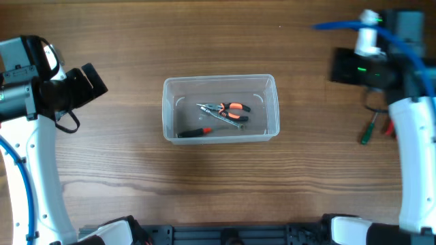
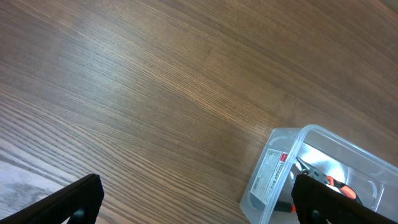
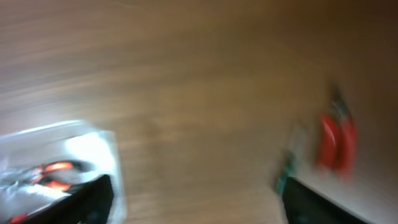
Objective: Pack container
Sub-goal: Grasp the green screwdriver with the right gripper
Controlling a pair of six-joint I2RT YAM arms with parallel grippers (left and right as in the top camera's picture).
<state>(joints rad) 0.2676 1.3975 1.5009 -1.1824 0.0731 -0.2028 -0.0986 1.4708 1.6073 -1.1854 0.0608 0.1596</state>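
The clear plastic container [image 1: 219, 109] stands in the middle of the table. Inside it lie orange-handled pliers [image 1: 229, 111] and a black and red screwdriver [image 1: 195, 132]. The container also shows in the left wrist view [image 2: 323, 171] and, blurred, in the right wrist view [image 3: 56, 165]. My left gripper [image 2: 199, 202] is open and empty over bare wood, left of the container. My right gripper [image 3: 199, 199] is open and empty, between the container and the tools at the right. A green-handled tool [image 1: 368, 129] and a red-handled tool [image 1: 390, 128] lie on the table at the right.
The left arm [image 1: 41, 88] is at the table's left side and the right arm [image 1: 402, 102] at the right side, partly over the two loose tools. The right wrist view is motion-blurred; the red tool [image 3: 336, 140] and the green tool [image 3: 287, 168] show there.
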